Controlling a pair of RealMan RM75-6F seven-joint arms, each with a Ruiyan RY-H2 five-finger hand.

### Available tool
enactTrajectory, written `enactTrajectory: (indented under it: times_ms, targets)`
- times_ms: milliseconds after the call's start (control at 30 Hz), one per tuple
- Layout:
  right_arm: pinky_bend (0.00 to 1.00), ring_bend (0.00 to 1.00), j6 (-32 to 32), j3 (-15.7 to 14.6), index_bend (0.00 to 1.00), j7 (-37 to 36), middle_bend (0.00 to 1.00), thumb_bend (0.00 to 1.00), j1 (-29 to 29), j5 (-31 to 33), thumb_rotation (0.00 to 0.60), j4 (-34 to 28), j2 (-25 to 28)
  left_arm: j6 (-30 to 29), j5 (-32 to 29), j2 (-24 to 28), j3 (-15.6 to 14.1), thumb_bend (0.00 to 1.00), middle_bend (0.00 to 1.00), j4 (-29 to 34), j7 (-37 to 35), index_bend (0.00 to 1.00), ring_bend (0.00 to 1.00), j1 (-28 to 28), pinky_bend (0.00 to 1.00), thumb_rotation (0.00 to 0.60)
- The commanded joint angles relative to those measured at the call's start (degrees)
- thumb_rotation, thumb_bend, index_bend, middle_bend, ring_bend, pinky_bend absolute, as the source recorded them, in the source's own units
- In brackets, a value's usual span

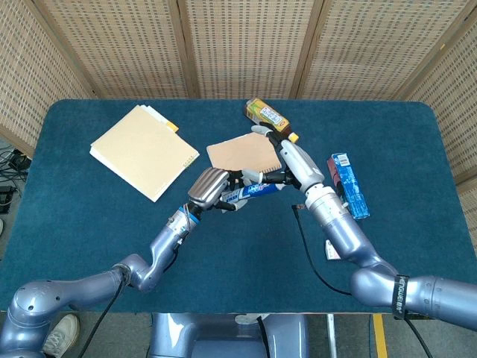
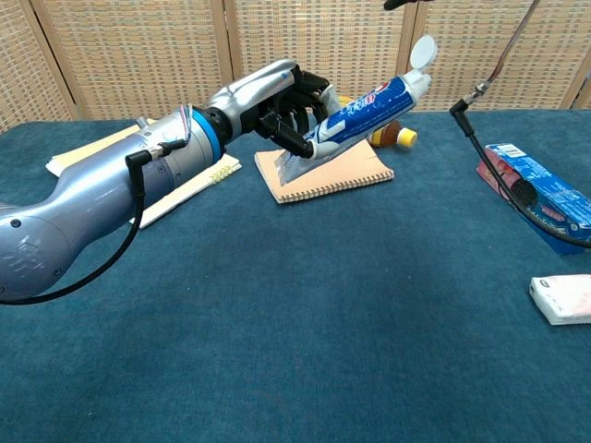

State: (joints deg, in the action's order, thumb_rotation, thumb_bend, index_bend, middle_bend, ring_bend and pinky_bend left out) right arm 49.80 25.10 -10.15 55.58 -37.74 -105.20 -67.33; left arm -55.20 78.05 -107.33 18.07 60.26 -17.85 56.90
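My left hand grips a blue and white toothpaste tube by its lower end and holds it tilted above the table. In the chest view the same left hand keeps the tube angled up to the right, its white cap uppermost and bare. My right hand hovers open just above the cap end, fingers spread, and hides the cap from the head view. Only a dark fingertip of it shows at the chest view's top edge, apart from the cap.
A brown spiral notebook lies under the hands, with a yellow tea bottle behind it. A pale yellow folder lies far left. A blue and red box and a small pink packet sit right on the blue table.
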Motion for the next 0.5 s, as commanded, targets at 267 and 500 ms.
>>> enactTrajectory:
  times_ms: [267,500]
  targets:
    - [0.00,0.00,0.3,-0.2,0.10,3.4,0.02,0.00,3.2,4.5,0.141,4.1,-5.0,0.3,-0.6,-0.9,0.2,0.61,0.57,-0.5,-0.4,0.69,0.58,0.7,0.58,0.600]
    - [0.00,0.00,-0.1,-0.6,0.10,4.1,0.02,0.00,3.2,5.3,0.140,5.7,-6.5,-0.7,-0.1,-1.0,0.0,0.61,0.58,-0.2,-1.3,0.70,0.58,0.7,0.58,0.600]
